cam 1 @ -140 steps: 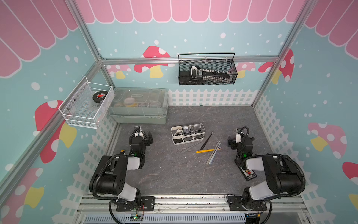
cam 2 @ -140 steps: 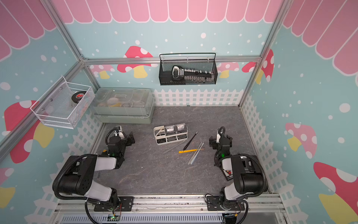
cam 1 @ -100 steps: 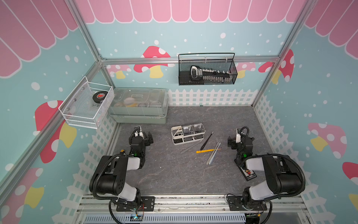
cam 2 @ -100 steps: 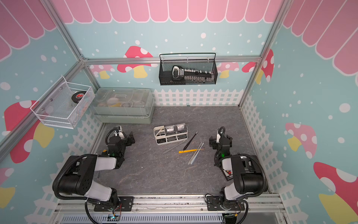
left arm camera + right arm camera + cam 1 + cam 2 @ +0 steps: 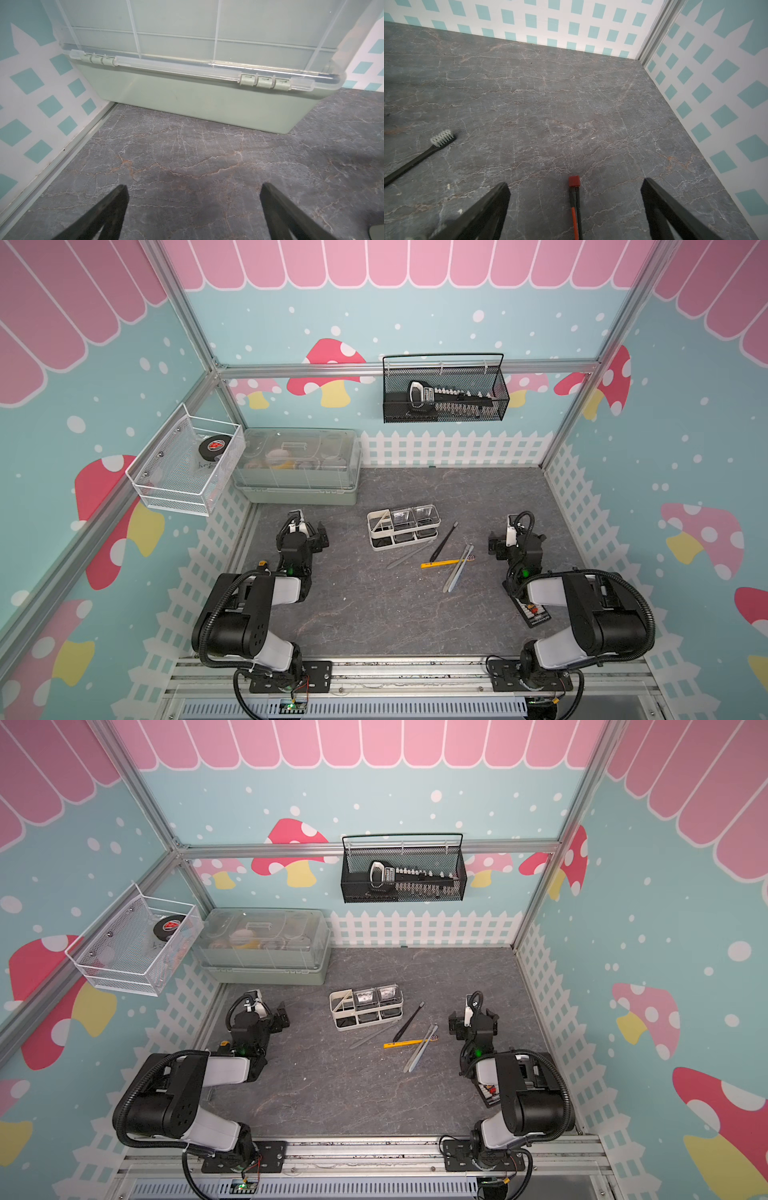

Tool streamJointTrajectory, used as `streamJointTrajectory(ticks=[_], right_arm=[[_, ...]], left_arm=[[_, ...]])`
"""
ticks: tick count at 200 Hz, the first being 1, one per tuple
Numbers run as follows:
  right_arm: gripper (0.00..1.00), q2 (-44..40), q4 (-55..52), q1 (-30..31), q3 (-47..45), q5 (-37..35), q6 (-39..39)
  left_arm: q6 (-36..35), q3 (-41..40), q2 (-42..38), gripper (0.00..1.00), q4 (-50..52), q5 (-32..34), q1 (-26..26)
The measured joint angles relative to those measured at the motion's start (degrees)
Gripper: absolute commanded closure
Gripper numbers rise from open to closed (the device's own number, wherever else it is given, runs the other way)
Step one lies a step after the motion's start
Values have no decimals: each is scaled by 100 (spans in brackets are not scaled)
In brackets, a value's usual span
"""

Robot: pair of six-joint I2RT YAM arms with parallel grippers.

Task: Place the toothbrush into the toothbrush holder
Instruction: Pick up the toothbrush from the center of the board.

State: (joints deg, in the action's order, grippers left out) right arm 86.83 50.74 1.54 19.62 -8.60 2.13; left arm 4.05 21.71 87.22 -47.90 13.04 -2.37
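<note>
Beside toothbrush holder [image 5: 376, 526], found black toothbrush [image 5: 443, 542] flat; judged light, stiff (likely slippery), best pinched mid-handle. Noted left gripper [image 5: 193, 186], right gripper [image 5: 574, 182] wide, empty.

left arm [image 5: 245, 614] and right arm [image 5: 598, 614], identical: glossy black rounded joint housings alternating with pale grey link covers [image 5: 286, 589]. a black corrugated hose [image 5: 210, 614] loops along each arm; a thinner black cable [image 5: 524, 513] arches over each wrist, where a small green light [image 5: 291, 571] glows. black base plates [image 5: 318, 672] carry small screws. left gripper [image 5: 193, 185] and right gripper [image 5: 574, 181] have matte black, tapering fingers [image 5: 104, 216].
</note>
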Motion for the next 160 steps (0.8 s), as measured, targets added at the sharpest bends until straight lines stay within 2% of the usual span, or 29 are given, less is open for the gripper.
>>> streamJointTrajectory(ticks=[147,160], right_arm=[[1,-24,-7,-4,9,-20,4],[8,-195,-319,-4,76,-70,0]], left_arm=[[2,11,0,1,2,-50,9],[0,11,0,1,2,-66,9]])
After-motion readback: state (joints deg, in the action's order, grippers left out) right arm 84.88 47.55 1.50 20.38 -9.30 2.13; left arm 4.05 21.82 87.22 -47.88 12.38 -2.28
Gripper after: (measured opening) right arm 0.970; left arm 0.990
